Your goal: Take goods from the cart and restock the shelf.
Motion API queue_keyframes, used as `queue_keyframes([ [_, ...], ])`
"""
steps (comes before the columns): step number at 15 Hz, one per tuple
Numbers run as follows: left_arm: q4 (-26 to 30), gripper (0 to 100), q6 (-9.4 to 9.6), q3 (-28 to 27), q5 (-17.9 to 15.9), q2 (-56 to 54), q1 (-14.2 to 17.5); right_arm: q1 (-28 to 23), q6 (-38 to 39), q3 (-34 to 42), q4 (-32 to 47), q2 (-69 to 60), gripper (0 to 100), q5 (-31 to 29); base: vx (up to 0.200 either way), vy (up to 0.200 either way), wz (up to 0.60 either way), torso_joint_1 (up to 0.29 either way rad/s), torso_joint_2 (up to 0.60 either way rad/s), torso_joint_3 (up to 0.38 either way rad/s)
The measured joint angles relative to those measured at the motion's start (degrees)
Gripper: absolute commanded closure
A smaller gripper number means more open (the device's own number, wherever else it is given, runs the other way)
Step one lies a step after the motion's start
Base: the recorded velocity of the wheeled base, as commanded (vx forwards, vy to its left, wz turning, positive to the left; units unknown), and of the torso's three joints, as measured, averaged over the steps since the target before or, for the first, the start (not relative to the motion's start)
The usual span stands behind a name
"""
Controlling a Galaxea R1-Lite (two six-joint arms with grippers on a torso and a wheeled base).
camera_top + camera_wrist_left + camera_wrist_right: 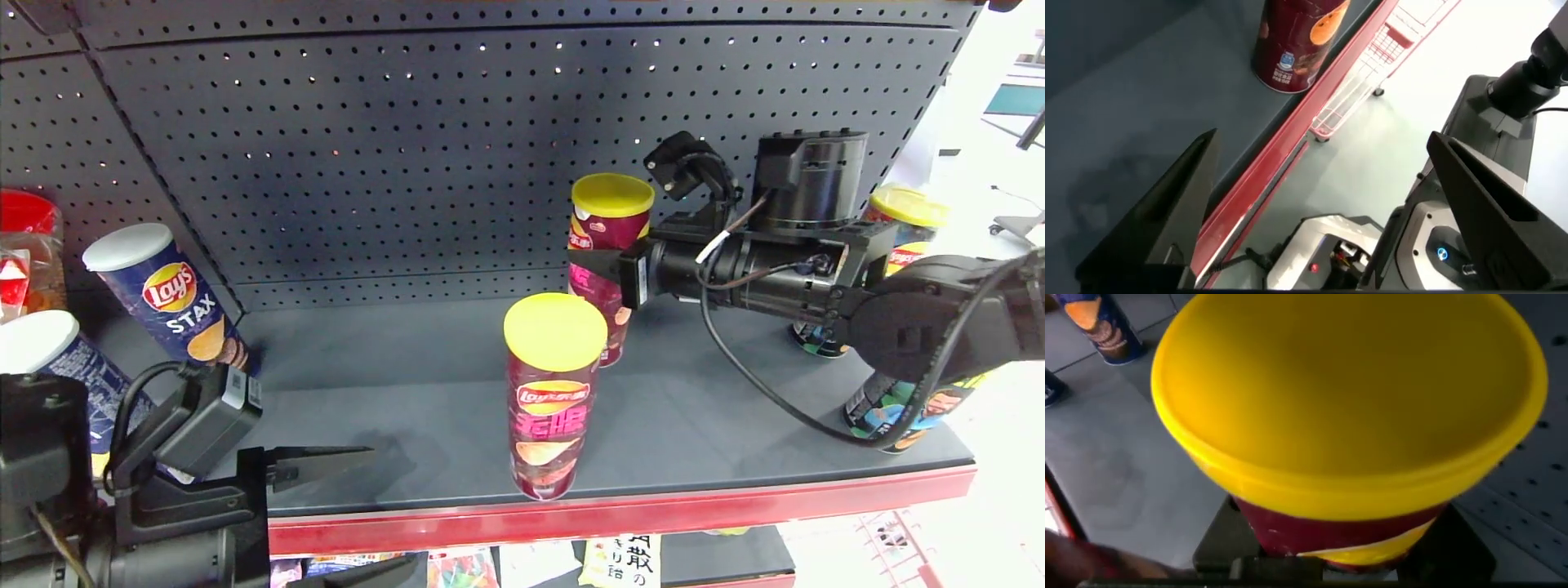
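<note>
Two sets of jaws are working at the shelf (pixel 392 367). The right jaws are clamping a maroon can (pixel 611 237) below its yellow lid and holding it upright near the back panel. Forward of them, a second maroon can (pixel 553 392) is standing at the shelf's red edge. The left jaws are gaping apart and empty over that edge, with blue cans (pixel 167 294) standing just beside them.

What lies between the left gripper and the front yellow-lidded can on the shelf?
Nothing: in the head view, only bare shelf board separates the left gripper from the front can.
</note>
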Motion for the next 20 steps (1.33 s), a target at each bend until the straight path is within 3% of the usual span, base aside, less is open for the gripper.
queue_keyframes([
  [13,0.04,0,-0.02,-0.28,0.00,-0.48,0.00,1.22,1.32,-3.41,0.00,5.18,100,0.89,0.000,0.000,0.00,0.000,0.00,0.000],
  [14,0.06,0,0.00,-0.28,0.00,-0.45,0.00,1.46,1.61,-3.22,-0.02,5.27,0,0.89,0.000,0.000,0.00,0.000,0.00,0.000],
  [20,0.09,0,-0.02,-0.38,0.00,-0.22,0.00,1.90,1.72,-2.56,-0.09,5.07,0,0.67,0.000,0.000,0.00,0.000,0.00,0.000],
])
